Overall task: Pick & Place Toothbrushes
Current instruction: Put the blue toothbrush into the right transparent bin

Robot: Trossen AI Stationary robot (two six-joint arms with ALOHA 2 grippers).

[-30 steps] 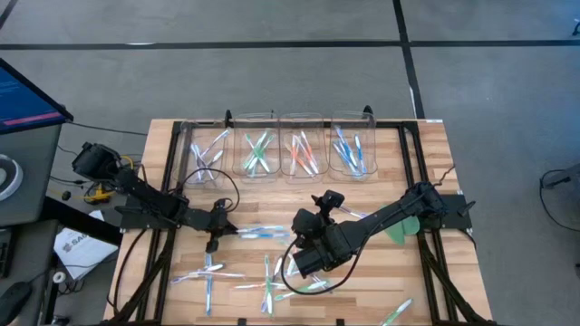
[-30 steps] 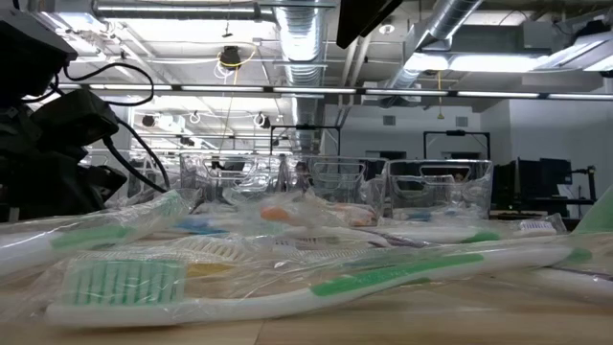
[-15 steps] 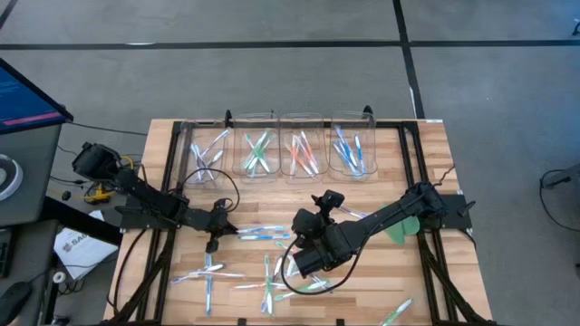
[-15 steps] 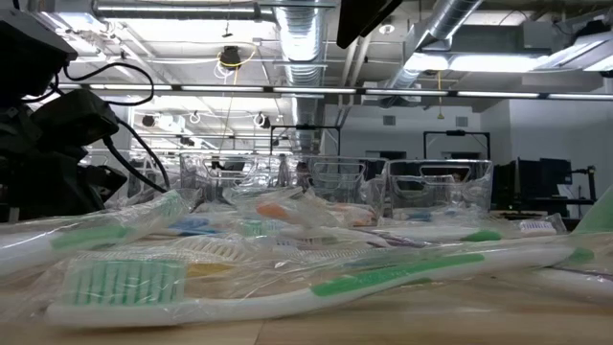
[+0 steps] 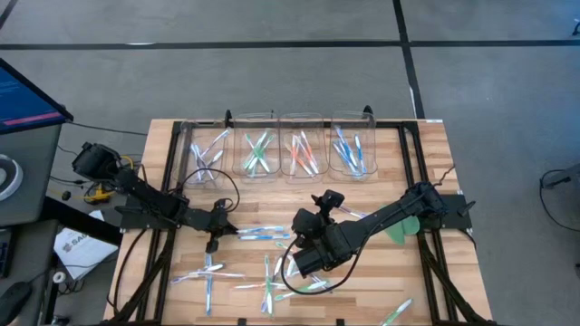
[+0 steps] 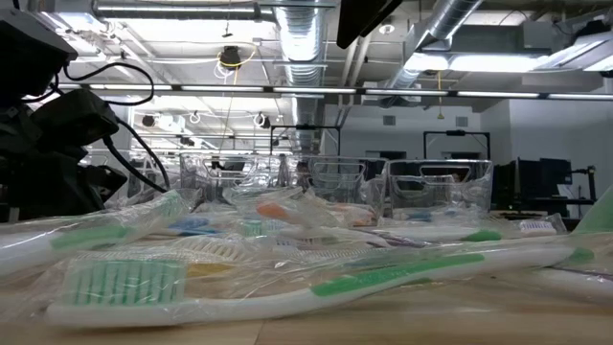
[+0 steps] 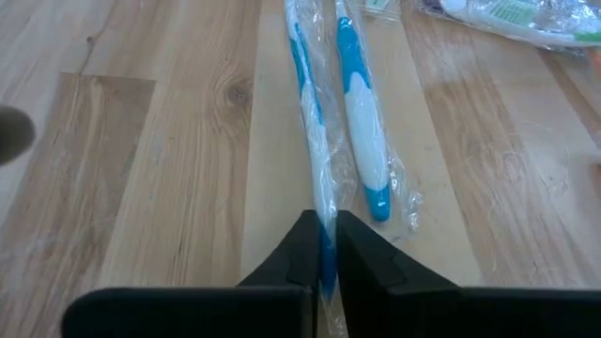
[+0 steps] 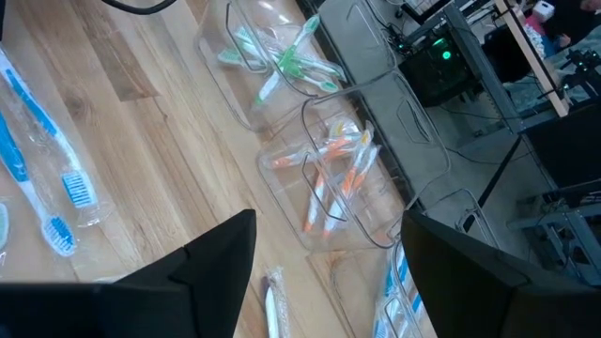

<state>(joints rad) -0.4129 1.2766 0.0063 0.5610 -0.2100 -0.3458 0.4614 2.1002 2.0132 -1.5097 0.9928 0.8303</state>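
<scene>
Two wrapped blue toothbrushes (image 7: pixel 362 141) lie side by side at mid-table (image 5: pixel 260 233). My left gripper (image 5: pixel 217 239) sits at their left end, shut on the thinner one (image 7: pixel 325 268). My right gripper (image 5: pixel 306 260) hovers just to their right, open and empty (image 8: pixel 329 282). More wrapped toothbrushes (image 5: pixel 210 276) lie scattered along the near part of the table, and a green one (image 6: pixel 287 287) rests lengthwise close to the low camera. Others lie in the clear bins (image 5: pixel 257 154). My left gripper pinches the thinner blue toothbrush by its near end (image 7: pixel 322 230), wrapper included, between the two fingertips (image 7: pixel 302 252). The fingers come low from the table's left and lie along the toothbrush. The rest of the toothbrush runs away from them, lying on the wood.
Several clear bins stand in a row along the far edge, sorted by colour: pale purple (image 5: pixel 207 154), green, orange (image 5: pixel 304 154), blue (image 5: pixel 352 154). A flat green leaf-shaped piece (image 5: pixel 399 228) lies under the right arm. Black frame rails (image 5: pixel 168 172) run along both table sides.
</scene>
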